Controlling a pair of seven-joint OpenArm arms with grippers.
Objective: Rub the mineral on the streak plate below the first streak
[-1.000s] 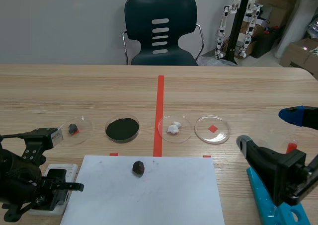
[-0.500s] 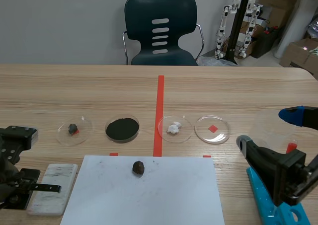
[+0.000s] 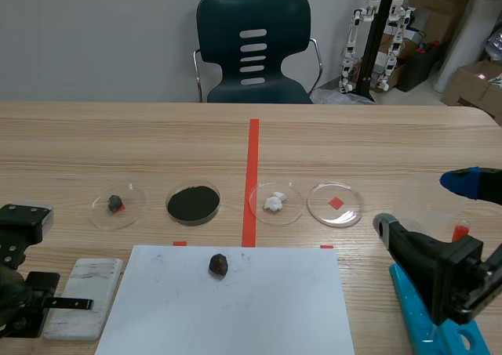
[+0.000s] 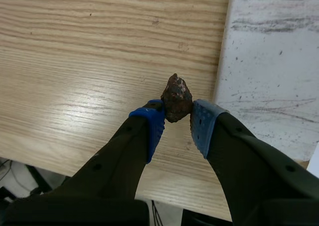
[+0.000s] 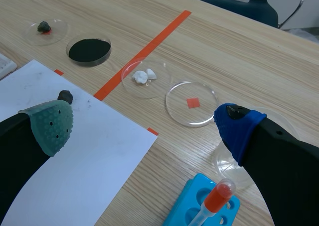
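Snugly, the mineral (image 4: 177, 97) sits — pinched by left end effector (image 4: 178, 119).

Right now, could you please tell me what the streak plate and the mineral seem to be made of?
The streak plate looks like unglazed white ceramic or stone, matte, with grey streaks. The mineral is rough dark reddish-brown rock, dull with faint glints; exact kind unclear.

Dark chair (image 3: 227, 26) stands behind the wooden table (image 3: 376, 143), before a grey wall (image 3: 94, 34).
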